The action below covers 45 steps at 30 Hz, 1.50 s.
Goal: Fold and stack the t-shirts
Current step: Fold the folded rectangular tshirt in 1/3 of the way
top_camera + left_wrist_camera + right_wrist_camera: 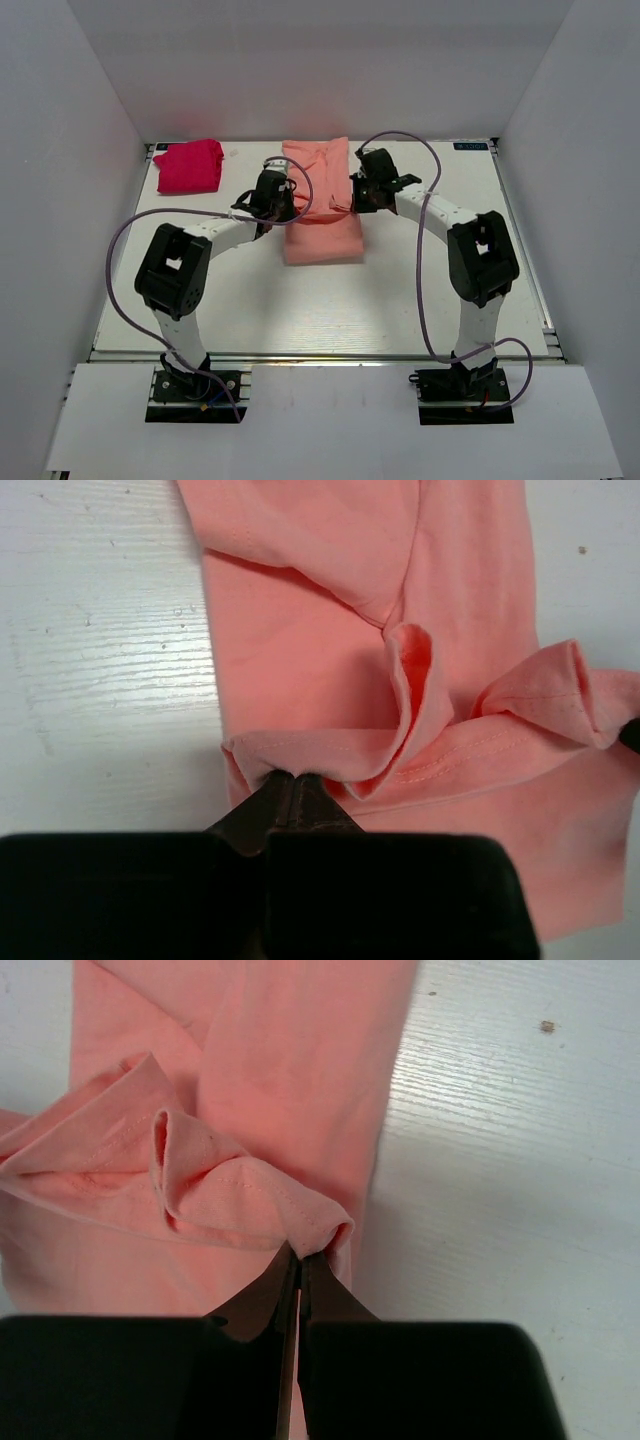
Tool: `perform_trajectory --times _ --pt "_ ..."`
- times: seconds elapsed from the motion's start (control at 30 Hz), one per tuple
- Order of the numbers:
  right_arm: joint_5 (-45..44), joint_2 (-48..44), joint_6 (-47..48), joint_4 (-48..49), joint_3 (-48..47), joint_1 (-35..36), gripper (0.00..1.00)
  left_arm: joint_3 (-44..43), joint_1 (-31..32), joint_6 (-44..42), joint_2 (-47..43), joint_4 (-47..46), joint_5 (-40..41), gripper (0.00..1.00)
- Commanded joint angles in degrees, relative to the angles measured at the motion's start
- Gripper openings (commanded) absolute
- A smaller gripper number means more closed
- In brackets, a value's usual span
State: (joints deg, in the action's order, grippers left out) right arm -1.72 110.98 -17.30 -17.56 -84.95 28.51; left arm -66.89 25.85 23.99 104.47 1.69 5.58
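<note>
A salmon-pink t-shirt (322,212) lies in a long folded strip at the middle back of the table. My left gripper (283,208) is shut on the shirt's hemmed edge at its left side; the left wrist view shows the closed tips (290,777) pinching the hem (300,750). My right gripper (354,204) is shut on the same hem at the shirt's right side; the right wrist view shows its tips (301,1256) pinching a fold of the pink shirt (270,1200). The hem is lifted and bunched between the grippers. A magenta-red t-shirt (188,165) lies folded at the back left.
The white table (320,310) is walled by white panels at the back and sides. A purple cable loops from each arm over the table. A small dark speck (547,1027) lies on the table to the right of the pink shirt.
</note>
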Motion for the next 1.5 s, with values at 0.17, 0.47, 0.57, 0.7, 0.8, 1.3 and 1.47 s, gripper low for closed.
perform_trajectory --times 0.17,0.47,0.57,0.7,0.8,1.3,1.47 --pt "5.32 3.1 2.62 7.8 -2.41 -2.85 0.0 -3.06 -2.47 -1.31 3.99 -7.32 -4.53 0.0" --pt "9.01 6.88 3.68 10.0 -4.61 -4.34 0.0 -5.96 -4.05 -2.1 7.41 -8.38 -6.63 0.08" --pt "9.89 8.11 3.41 9.04 -6.45 -4.87 0.25 -7.72 -5.1 -2.72 8.73 -7.67 -7.34 0.68" --pt "11.21 9.17 3.76 6.93 -11.28 -5.75 0.58 -11.93 -5.63 -3.33 10.05 -5.66 -8.39 0.99" --pt "12.96 8.65 4.55 6.14 -12.7 -6.27 0.72 -14.58 -6.16 -3.94 10.06 -3.28 -8.4 0.99" --pt "27.44 1.87 4.91 11.93 -1.63 -6.63 0.74 2.8 -5.1 -3.95 -2.85 -4.85 -22.89 0.99" --pt "31.42 7.48 4.38 14.65 -4.08 -6.8 0.74 3.96 -4.58 -3.43 -2.25 -9.68 -30.62 0.99"
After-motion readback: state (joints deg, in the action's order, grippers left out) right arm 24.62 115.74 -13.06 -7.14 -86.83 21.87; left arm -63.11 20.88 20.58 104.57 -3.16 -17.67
